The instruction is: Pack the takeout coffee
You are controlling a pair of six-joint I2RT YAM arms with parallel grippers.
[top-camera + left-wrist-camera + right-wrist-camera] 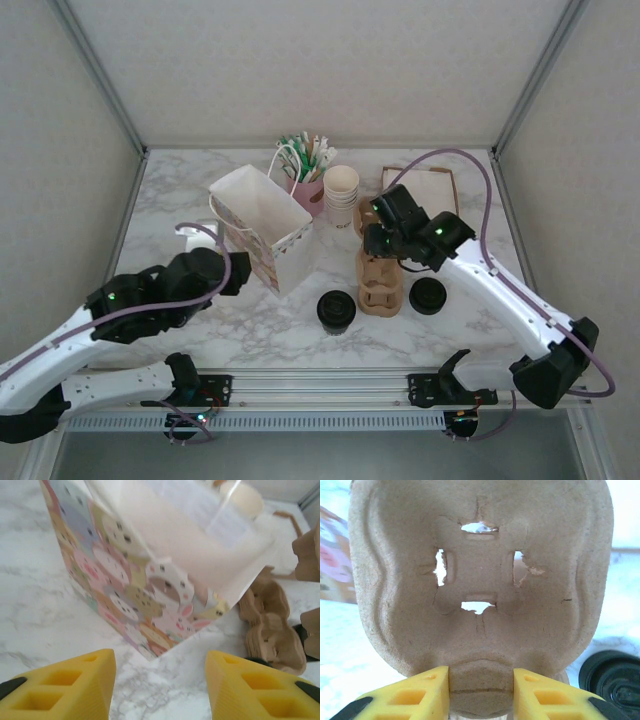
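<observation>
— Where's the takeout coffee (337,311)?
— Upright at the near middle of the desk (250,335), black lid on, just left of the carrier stack (381,295). A loose black lid (428,295) lies just right of that stack.
— And the pincers?
— The left pincer (159,672) is spread with nothing between its fingers, facing the tilted patterned paper bag (145,580). The right pincer (481,680) is clamped on the rim of a cardboard carrier (480,570), above the stack.
— Farther back?
— A stack of cream cups (341,193), just right of a pink cup (308,190) of sticks.
</observation>
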